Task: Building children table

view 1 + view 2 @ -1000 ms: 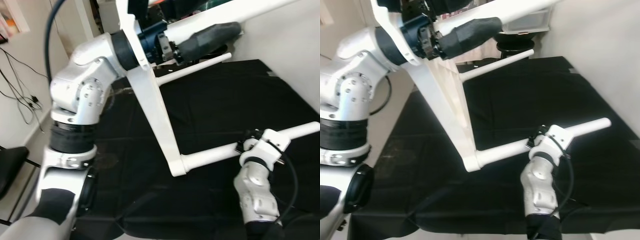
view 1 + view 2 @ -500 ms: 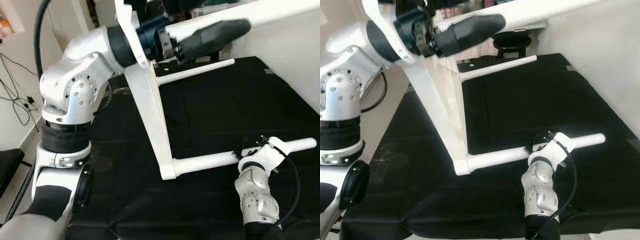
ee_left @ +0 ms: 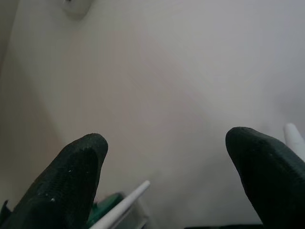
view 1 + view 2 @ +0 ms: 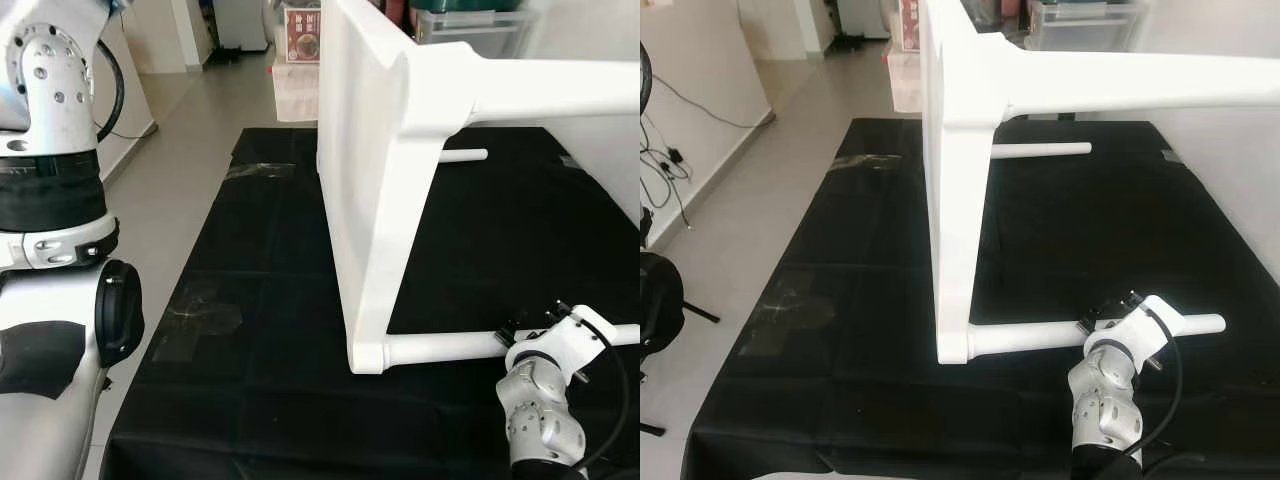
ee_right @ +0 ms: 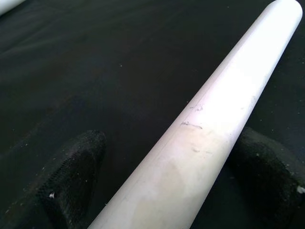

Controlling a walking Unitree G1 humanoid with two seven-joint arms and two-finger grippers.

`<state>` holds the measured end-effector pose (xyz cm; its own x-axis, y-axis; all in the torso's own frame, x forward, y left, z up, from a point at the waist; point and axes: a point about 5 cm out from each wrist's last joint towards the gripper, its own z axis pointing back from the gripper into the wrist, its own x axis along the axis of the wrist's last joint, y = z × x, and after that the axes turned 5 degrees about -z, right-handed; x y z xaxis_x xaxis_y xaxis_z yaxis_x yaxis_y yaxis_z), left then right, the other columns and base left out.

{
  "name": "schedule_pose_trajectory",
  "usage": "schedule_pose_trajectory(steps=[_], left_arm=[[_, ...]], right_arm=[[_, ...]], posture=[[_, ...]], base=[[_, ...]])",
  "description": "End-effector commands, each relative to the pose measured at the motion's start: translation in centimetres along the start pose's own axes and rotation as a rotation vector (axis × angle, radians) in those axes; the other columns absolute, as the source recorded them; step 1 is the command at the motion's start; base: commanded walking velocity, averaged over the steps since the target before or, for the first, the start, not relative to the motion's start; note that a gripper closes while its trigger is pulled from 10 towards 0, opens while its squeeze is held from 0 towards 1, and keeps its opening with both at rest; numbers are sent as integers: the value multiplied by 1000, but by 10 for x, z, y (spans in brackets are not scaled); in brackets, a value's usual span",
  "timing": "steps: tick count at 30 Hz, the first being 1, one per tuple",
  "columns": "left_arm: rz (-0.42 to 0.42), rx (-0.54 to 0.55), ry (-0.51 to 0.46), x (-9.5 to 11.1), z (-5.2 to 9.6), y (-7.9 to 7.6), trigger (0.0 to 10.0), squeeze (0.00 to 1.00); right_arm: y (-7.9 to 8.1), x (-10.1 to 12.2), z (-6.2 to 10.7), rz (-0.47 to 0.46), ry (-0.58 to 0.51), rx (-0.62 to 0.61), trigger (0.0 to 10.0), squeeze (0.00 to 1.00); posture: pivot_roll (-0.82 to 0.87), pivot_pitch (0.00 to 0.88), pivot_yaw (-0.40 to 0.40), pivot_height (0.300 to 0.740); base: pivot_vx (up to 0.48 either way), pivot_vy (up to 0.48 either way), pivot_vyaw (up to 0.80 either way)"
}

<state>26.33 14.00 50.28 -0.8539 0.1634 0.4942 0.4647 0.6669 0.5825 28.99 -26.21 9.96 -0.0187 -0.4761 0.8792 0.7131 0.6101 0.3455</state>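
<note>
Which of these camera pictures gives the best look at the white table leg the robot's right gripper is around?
The right eye view: the whole leg runs from tabletop to free end, past the right gripper. The right wrist view shows a close stretch between the fingers; the left eye view crops its end.

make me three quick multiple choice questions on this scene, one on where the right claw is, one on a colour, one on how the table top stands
1. Where is the right claw?
A. Around the lowest table leg
B. On the table top
C. On the floor

2. What colour is the cloth under the table?
A. White
B. Black
C. Green

3. How does the table top stand?
A. Flat, legs down
B. On its edge, legs pointing sideways
C. Flat, legs up

Key:
1 A: the right wrist view shows a black finger on either side of the white leg.
2 B: a black sheet covers the work surface.
3 B: the top rises upright from the cloth, with its legs running level to the robot's right.
</note>
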Motion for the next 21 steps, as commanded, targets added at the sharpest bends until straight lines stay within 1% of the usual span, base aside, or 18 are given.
schedule_pose_trajectory(steps=[1,2,3,4,5,6,7,9,10,13,14,16,18,19,20,21], left_arm=[[19,23,34,-3,12,0,10000,0],[51,44,79,-16,24,-3,10000,0],[71,57,107,-24,31,-5,10000,0],[71,57,107,-24,31,-5,10000,0],[106,82,151,-39,44,-11,10000,0],[106,82,151,-39,44,-11,10000,0],[141,112,199,-53,59,-17,10000,0],[188,157,262,-71,80,-27,10000,0],[209,175,285,-77,87,-31,10000,0],[222,185,298,-80,90,-33,10000,0],[238,200,306,-83,93,-35,10000,0],[260,214,314,-87,97,-39,10000,0],[277,221,322,-90,100,-43,10000,0],[281,222,326,-91,102,-44,10000,0],[281,222,326,-91,102,-44,10000,0],[286,225,326,-92,103,-44,10000,0]], right_arm=[[-60,-83,13,223,378,-187,10000,1000],[-56,-79,13,212,358,-169,10000,1000],[-55,-76,13,203,345,-159,10000,1000],[-55,-76,13,203,345,-159,10000,1000],[-54,-72,15,183,322,-150,10000,1000],[-54,-72,15,183,322,-150,10000,1000],[-53,-68,17,159,295,-131,10000,1000],[-51,-61,22,111,254,-89,10000,1000],[-51,-54,26,102,222,-62,10000,1000],[-51,-49,28,99,202,-46,10000,1000],[-49,-43,33,97,177,-7,10000,1000],[-42,-31,42,66,122,88,10000,1000],[-34,-15,54,64,53,190,10000,1000],[-29,-7,61,67,17,235,10000,961],[-29,-7,61,67,17,235,10000,961],[-27,-1,65,64,-3,254,10000,875]], posture=[[-39,146,75,740],[-40,145,72,740],[-40,145,72,740],[-40,145,72,740],[-45,149,74,740],[-45,149,74,740],[-45,149,74,740],[-50,153,76,740],[-56,156,77,740],[-56,156,77,740],[-65,156,83,740],[-70,156,89,740],[-78,157,96,740],[-85,156,100,740],[-85,156,100,740],[-87,156,101,740]], base=[[0,0,0],[0,0,0],[0,0,0],[0,0,0],[0,0,0],[0,0,0],[0,0,0],[0,0,0],[0,0,0],[0,0,0],[0,0,0],[0,0,0],[0,0,0],[0,0,0],[0,0,0],[0,0,0]])
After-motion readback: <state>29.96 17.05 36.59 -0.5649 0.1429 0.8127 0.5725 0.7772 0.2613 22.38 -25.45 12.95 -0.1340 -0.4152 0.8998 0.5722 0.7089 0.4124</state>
